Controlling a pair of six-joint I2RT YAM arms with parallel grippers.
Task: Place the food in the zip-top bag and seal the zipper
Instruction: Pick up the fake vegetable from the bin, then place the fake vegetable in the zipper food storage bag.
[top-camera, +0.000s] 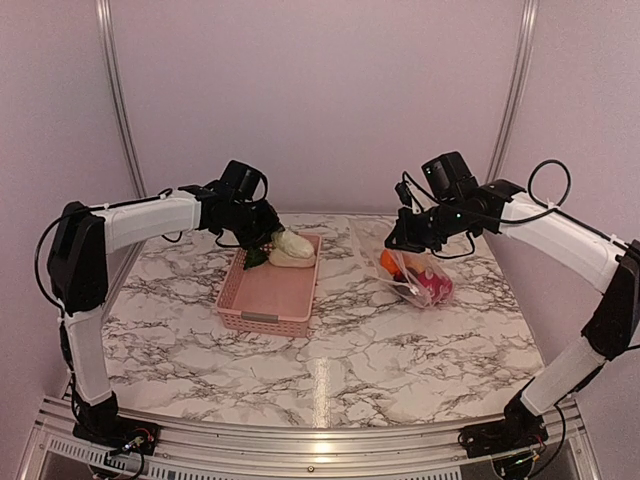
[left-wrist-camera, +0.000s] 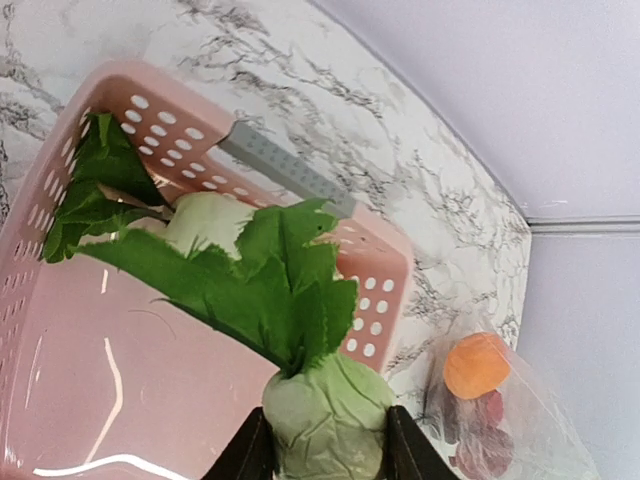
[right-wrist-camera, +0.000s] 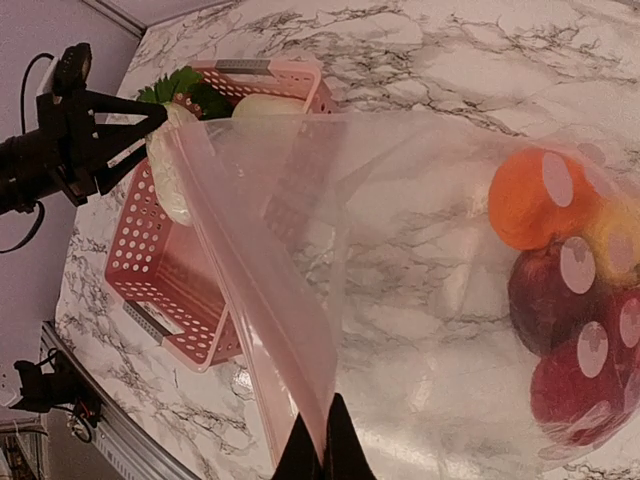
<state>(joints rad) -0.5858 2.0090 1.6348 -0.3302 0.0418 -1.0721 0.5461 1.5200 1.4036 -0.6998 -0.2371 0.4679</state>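
My left gripper (left-wrist-camera: 325, 455) is shut on a pale green toy vegetable (left-wrist-camera: 325, 420) with broad green leaves, over the far end of the pink basket (left-wrist-camera: 385, 270). A second white vegetable (left-wrist-camera: 205, 220) lies in the basket behind those leaves. From above, the left gripper (top-camera: 268, 238) sits at the basket's far left corner beside the white food (top-camera: 292, 245). My right gripper (right-wrist-camera: 322, 450) is shut on the mouth edge of the zip-top bag (right-wrist-camera: 400, 250), holding it open towards the basket. The zipper strip (right-wrist-camera: 235, 290) runs along that raised edge, unsealed. Orange (right-wrist-camera: 530, 200), yellow, dark purple (right-wrist-camera: 545, 295) and red (right-wrist-camera: 580, 385) food lie inside.
The pink basket (top-camera: 262, 318) stands left of centre on the marble table, the bag (top-camera: 415, 275) to its right under the right gripper (top-camera: 397, 240). Purple walls with metal rails close the back and sides.
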